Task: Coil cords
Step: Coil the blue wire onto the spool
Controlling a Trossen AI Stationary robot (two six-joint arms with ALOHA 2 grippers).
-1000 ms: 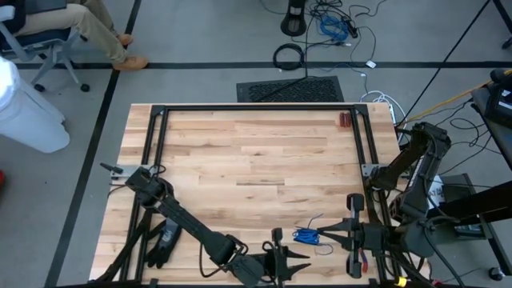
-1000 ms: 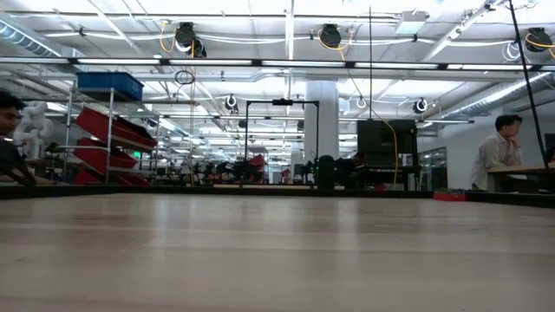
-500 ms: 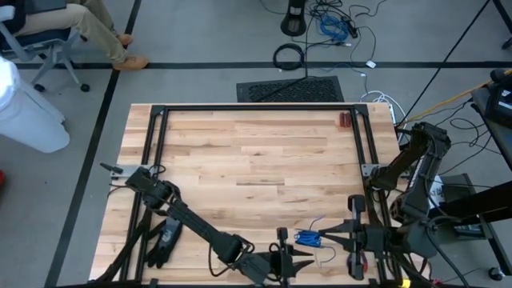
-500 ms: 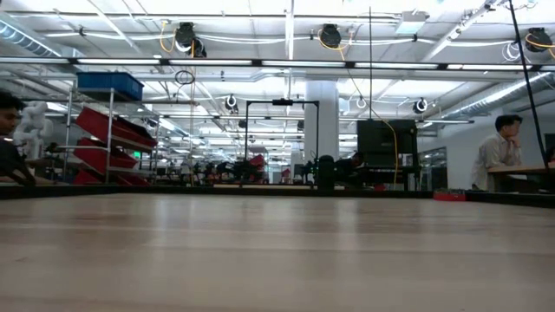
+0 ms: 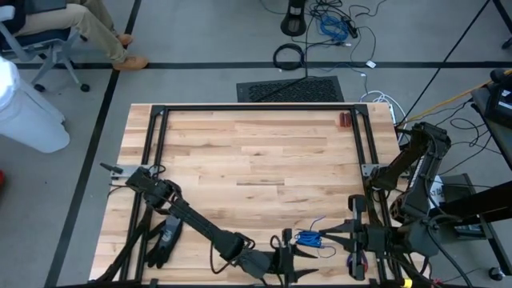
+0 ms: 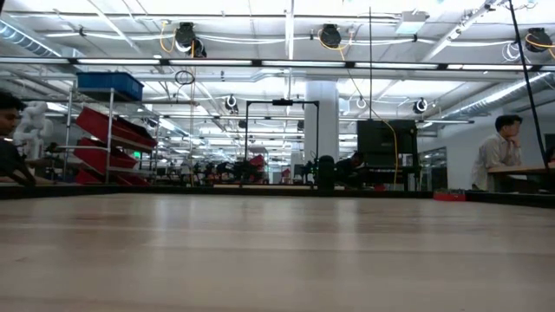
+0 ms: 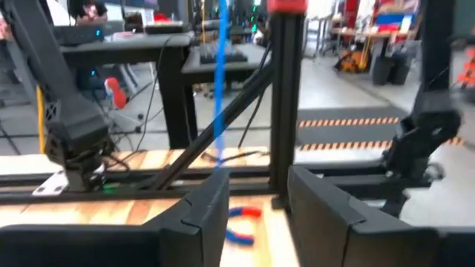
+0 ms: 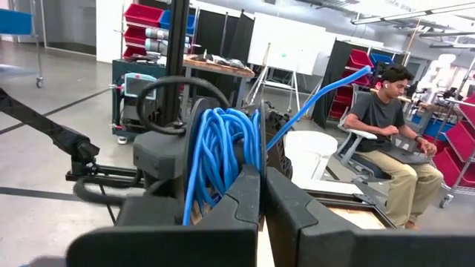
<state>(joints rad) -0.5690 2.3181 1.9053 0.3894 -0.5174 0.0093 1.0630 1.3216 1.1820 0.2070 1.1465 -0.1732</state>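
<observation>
The cord is a small bundle of thin blue wire (image 5: 307,238) near the table's near edge, right of centre. Its loops show in the right wrist view (image 8: 221,148), with a loose tail (image 8: 326,89) sticking out. My right gripper (image 5: 322,237) is shut on the bundle and points toward the table's left. My left gripper (image 5: 298,254) is open close beside the bundle, on its left and near side. In the left wrist view a blurred blue strand (image 7: 220,89) runs down to one finger (image 7: 211,200) of my left gripper (image 7: 258,200). The low view shows neither gripper. My right gripper pinches the bundle's loops (image 8: 239,159) between its two fingers (image 8: 241,196). It comes level from the table's right. The loops stand up above the fingertips and the tail sticks out free. Whether the bundle rests on the table, I cannot tell. My left gripper stands by the blue strand; I cannot tell whether it touches it.
A black glove (image 5: 164,240) lies at the near left beside the left arm. Red-handled pliers (image 5: 358,260) lie at the near right, under the right arm. A small dark red thing (image 5: 345,120) lies at the far right. A black frame (image 5: 256,108) borders the table.
My left gripper has gone toward the table's right edge, closing in on the blue bundle, and stays open. My right gripper and the bundle have kept about still.
</observation>
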